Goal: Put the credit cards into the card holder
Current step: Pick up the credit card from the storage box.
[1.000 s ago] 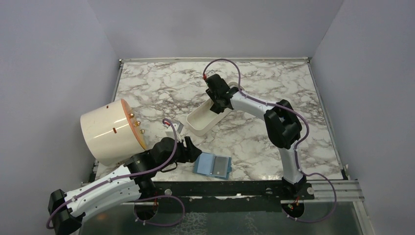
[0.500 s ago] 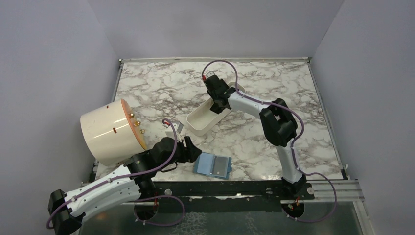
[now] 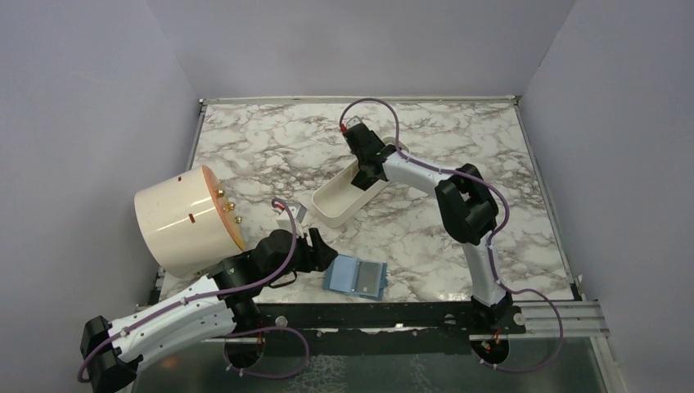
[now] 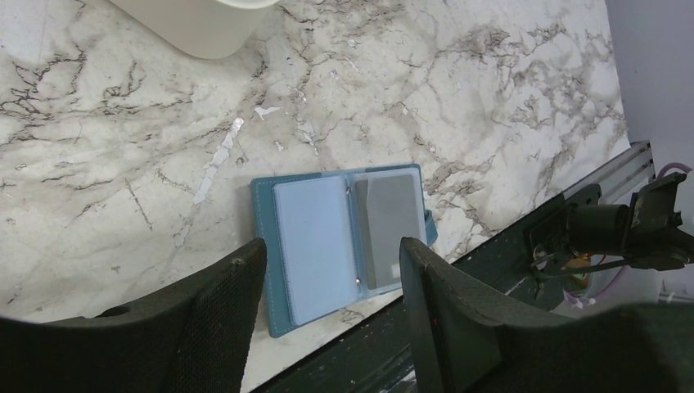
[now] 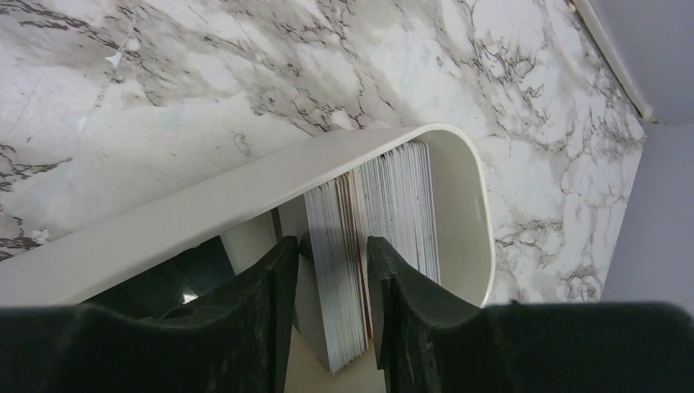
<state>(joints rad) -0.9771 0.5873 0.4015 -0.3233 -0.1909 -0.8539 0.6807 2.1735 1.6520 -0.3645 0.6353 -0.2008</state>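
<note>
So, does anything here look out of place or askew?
The cream drum lies on its side at the left edge of the table, seemingly overhanging it. The card holder lies open, skewed, near the front edge. Nothing looks spilled or damaged.

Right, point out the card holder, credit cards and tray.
card holder [image 4: 315, 246]: left wrist view, left page.
credit cards [image 5: 401, 221]: right wrist view, stacked edges.
tray [image 5: 465, 214]: right wrist view, rounded end wall.

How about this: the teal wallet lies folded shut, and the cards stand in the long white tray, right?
No: the left wrist view shows the teal-blue folding card holder lying open. The thin plastic cards do stand in the long white oblong tray.
</note>
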